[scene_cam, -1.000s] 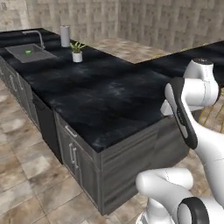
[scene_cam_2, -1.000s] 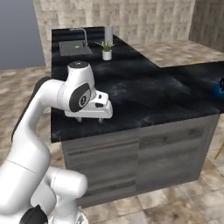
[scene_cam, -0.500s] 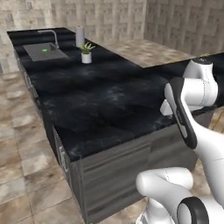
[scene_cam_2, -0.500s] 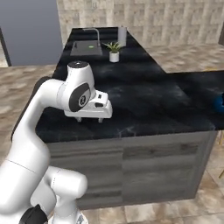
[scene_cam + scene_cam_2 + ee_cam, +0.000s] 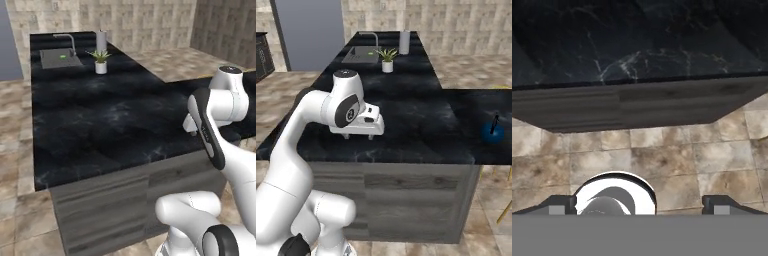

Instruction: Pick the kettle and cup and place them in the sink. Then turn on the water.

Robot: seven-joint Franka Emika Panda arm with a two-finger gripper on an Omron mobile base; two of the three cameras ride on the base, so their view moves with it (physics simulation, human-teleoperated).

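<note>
While the white arm hangs folded over the near edge of the black marble desk (image 5: 406, 115), its pincer (image 5: 640, 202) points down at the tiled floor (image 5: 662, 160) with the two dark fingertips (image 5: 559, 204) spread as wide apart as they go and nothing between them. From the hand view, the desk's front edge and the grey cabinet fronts (image 5: 637, 107) run across at twelve o'clock, with floor tiles below them.

Seen from the right base view, the kettle (image 5: 492, 131) sits alone at about three o'clock on the side wing of the desk, a small dark-blue round body with a black handle standing up from it, well apart from the arm. A thin yellow edge shows just behind that wing, too small to tell what it is.

Far off at twelve o'clock, at the other end of the desk, lies the sink (image 5: 358, 55) with its slim curved faucet (image 5: 374, 39). In the left base view a bright green spot inside the basin looks like the cup (image 5: 63, 56). Just beside the sink stands a small white pot with a green plant (image 5: 387, 59), and behind it a pale upright cylinder (image 5: 404, 42).
</note>
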